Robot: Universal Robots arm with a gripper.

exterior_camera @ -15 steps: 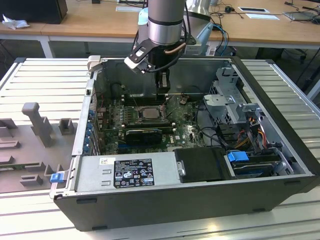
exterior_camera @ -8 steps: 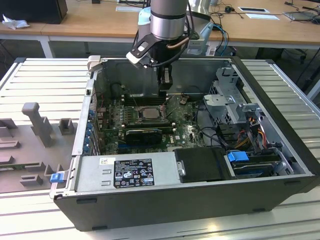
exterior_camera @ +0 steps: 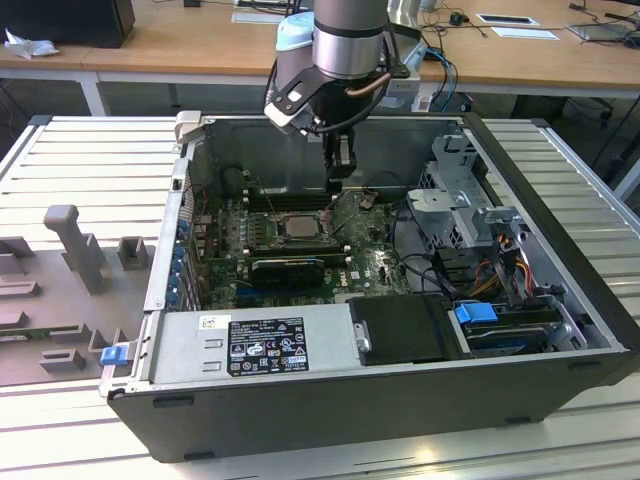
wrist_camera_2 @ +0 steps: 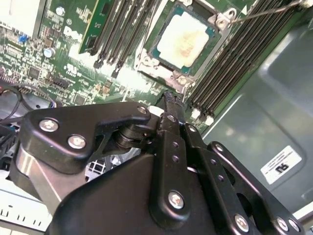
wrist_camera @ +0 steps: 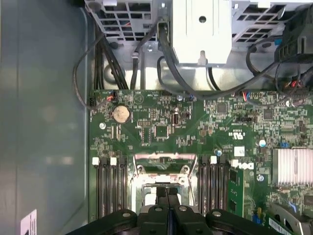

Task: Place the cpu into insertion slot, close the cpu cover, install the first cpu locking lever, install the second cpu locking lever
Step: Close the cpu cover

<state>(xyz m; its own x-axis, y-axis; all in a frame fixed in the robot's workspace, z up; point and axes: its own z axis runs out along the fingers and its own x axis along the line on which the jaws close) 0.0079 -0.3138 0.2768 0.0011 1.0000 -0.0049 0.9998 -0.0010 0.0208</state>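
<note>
Where the ribbed metal tabletop [exterior_camera: 90, 150] carries the open computer case [exterior_camera: 380, 400], lying on its side, the arm [exterior_camera: 350, 40] descends from above into the case's rear half. Its wrist points steeply downward. The tool [exterior_camera: 340, 178] hangs low over the green motherboard [exterior_camera: 375, 262], close to the case's far wall.

Tool condition: in both wrist views the two black fingers [wrist_camera_2: 168, 105] are pressed together along their length, and nothing can be seen held between them.

Socket area: the insertion slot [wrist_camera_2: 146, 59] sits between the banks of long black memory slots [wrist_camera_2: 117, 34]. The cpu cover [wrist_camera_2: 177, 74] appears to stand open at the socket's end, its metal frame tilted up off the chip. The cpu [wrist_camera_2: 185, 40] is seated in the slot, its pale top lying uncovered.

Relative position: in the exterior view the tool stands just beyond the cpu [exterior_camera: 297, 226], toward the exterior view's right. In the second wrist view the fingertips are just off one corner of the socket, apart from the chip.

A thin metal rod [wrist_camera_2: 264, 11] runs from another socket corner across the memory slots; whether it is latched cannot be determined.
</note>
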